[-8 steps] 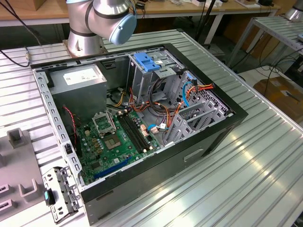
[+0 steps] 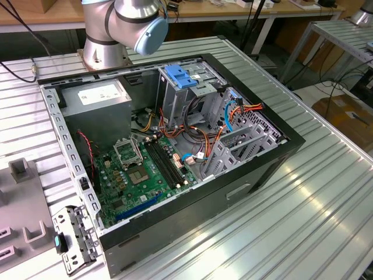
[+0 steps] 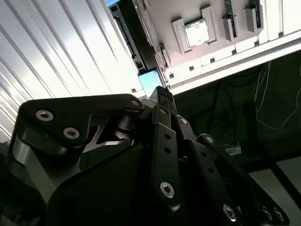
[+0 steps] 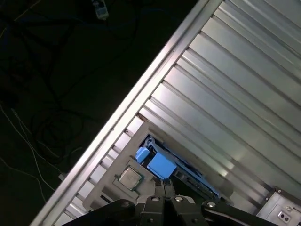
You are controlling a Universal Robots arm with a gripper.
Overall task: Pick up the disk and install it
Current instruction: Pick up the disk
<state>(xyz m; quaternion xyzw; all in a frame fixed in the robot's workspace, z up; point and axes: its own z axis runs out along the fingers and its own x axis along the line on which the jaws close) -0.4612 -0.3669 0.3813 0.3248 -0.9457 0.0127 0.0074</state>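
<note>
Exterior view, computer case (image 2: 233, 192): it is being shown lying open in the middle of the ribbed table (image 2: 315, 221), with its green motherboard (image 2: 145, 175) facing up.
Exterior view, arm (image 2: 125, 23): its base is being carried on the table, just beside the case corner that holds the power supply (image 2: 96, 99).
Exterior view, tray (image 2: 26, 213): a grey tray is being seen at the exterior view's left, near the case.
Second wrist view, gripper (image 3: 162, 94): its black fingers are being pressed together, with nothing gripped between them.
Second wrist view, disk (image 3: 149, 82): a pale blue patch of it is being glimpsed just past the fingertips, beside the tray carrying a processor (image 3: 195, 32).
First wrist view, gripper (image 4: 164, 184): the fingers are again being shown closed and empty.
First wrist view, disk (image 4: 160, 165): it is being seen lying along the tray, on the side turned away from the table's edge. Its blue parts are lying under the fingertips, and they are not touching.
</note>
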